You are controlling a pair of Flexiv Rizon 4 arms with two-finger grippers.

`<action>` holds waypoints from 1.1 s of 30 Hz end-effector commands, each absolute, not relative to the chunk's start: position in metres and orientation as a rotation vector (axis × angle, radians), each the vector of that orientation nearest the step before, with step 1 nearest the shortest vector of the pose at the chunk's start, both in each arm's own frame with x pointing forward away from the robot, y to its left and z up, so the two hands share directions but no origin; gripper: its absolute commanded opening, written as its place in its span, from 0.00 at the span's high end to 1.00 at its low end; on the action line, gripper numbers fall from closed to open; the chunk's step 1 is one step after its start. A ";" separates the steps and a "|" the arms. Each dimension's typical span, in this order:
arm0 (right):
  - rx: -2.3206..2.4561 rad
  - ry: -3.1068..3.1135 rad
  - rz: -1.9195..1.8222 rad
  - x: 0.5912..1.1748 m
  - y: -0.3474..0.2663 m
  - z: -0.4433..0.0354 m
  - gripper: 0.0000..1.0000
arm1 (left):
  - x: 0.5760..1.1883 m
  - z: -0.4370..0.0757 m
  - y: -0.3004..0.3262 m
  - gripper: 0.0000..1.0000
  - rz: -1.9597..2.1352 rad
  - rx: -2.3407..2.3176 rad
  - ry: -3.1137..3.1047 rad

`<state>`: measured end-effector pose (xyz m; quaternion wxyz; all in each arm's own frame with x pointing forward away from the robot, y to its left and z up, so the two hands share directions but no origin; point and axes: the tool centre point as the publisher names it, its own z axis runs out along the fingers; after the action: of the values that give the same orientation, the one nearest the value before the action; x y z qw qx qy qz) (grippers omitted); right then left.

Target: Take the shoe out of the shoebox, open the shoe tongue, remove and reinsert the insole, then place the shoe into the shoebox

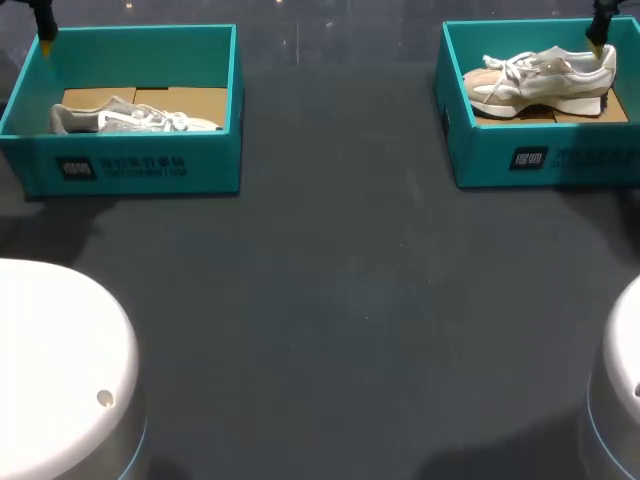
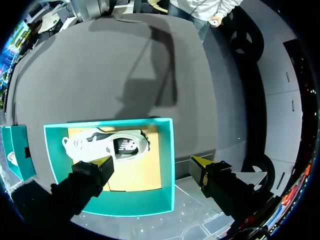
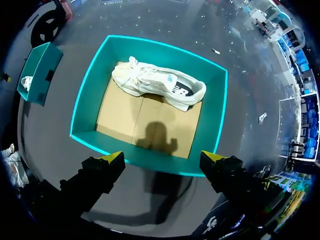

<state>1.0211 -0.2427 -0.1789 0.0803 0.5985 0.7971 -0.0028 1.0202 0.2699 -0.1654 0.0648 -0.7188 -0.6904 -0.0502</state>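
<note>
Plainly, both grippers are empty. The left gripper (image 2: 151, 164) hangs with its yellow-tipped fingers spread wide and nothing between them. The right gripper (image 3: 162, 157) is likewise wide open and holds nothing.

Below the left gripper sits the left shoebox (image 2: 167, 150), a teal box without a lid. One fingertip is over the box's inside and the other is beyond its side wall. Inside, on a brown cardboard liner (image 2: 142, 175), lies a grey-and-white sneaker (image 2: 107, 146), nearer to me than the finger that is over the box and against the box's near wall.

Ahead of the right gripper is the right shoebox (image 3: 150, 161), also teal and open. Both fingertips are poised just short of its near wall. A cream sneaker (image 3: 157, 85) rests on the card floor (image 3: 125, 115) towards the far wall, laced, well ahead of the fingers. It sits upright on its sole.

The two boxes stand well apart on the dark table (image 1: 330, 300).

As for progress, I judge the work not yet begun. Each shoe is in its box and neither is gripped. Lifting a shoe out, opening the tongue, pulling and refitting the insole, and returning the shoe all appear to remain.
</note>
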 end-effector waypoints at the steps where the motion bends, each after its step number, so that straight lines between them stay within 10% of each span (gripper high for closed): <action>1: 1.854 2.402 -0.144 1.064 -0.247 -0.186 0.00 | 1.020 -0.165 0.271 0.00 -0.152 -2.170 -2.081; 33: 2.047 2.238 -0.118 1.131 -0.296 -0.255 0.00 | 1.020 -0.165 0.271 0.00 -0.152 -2.170 -2.081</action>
<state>1.1163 -0.2932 -0.2489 0.0598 0.6735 0.7358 -0.0365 1.0202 0.2701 -0.1654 0.0647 -0.7187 -0.6905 -0.0501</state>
